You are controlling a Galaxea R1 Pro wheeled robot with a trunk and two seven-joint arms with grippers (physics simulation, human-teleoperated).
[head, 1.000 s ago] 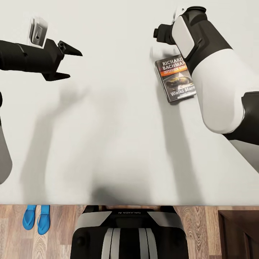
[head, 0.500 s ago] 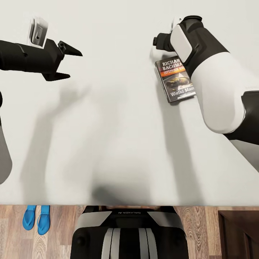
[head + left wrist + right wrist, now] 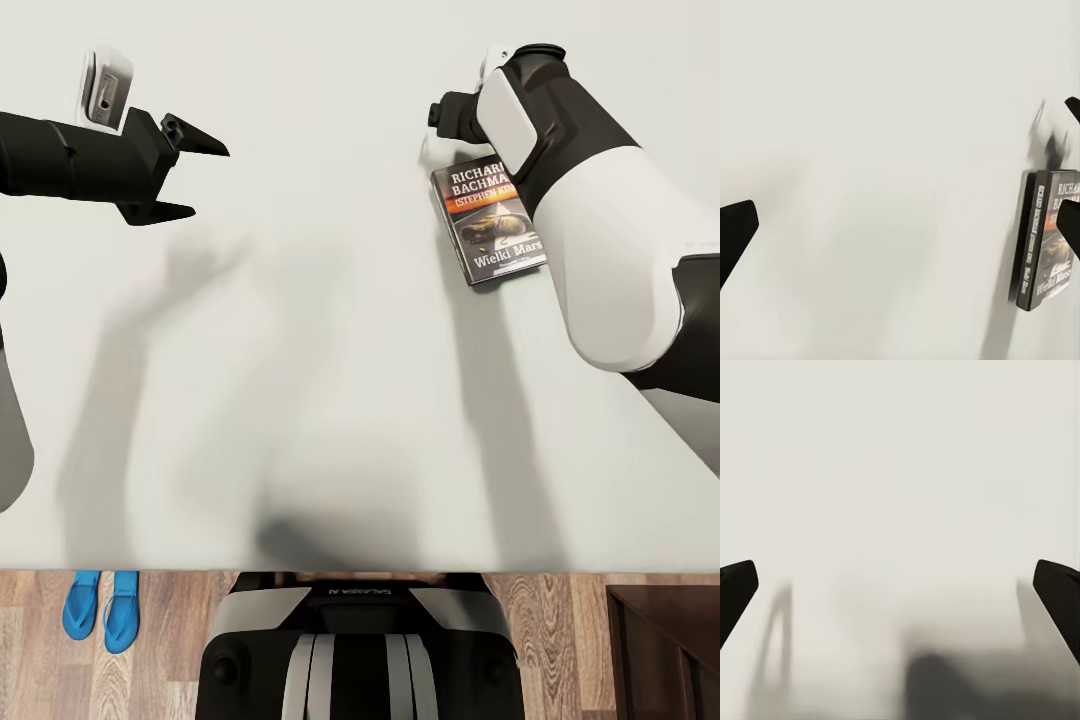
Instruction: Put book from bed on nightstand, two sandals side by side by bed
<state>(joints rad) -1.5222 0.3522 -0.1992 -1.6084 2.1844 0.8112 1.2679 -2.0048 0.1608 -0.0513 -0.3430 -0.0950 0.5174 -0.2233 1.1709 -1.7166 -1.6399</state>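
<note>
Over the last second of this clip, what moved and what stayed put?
The right arm drifted slightly backward above the book's far edge, hiding a little more of the cover; nothing was grasped. The book, the open left gripper, the sandals on the floor and the bed stayed as they were.

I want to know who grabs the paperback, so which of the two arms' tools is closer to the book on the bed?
The right tool: it hovers just past the book's top edge, while the left tool hangs far across the bed.
</note>
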